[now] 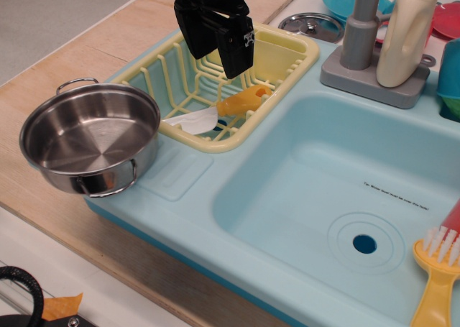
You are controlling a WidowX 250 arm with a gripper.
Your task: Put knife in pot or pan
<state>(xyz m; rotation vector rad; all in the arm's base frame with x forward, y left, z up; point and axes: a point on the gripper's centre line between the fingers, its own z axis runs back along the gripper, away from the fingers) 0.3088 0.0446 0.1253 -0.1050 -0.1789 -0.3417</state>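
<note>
Nearest, yellow-handled brush [440, 275] at sink [302, 169] corner, steel pot [90, 136] empty left; beyond, orange-handled knife [219, 111] lying in yellow dish rack [284, 57] beneath gripper [214, 45], empty, jaw gap unclear; risks snagging rack wires while descending.
</note>
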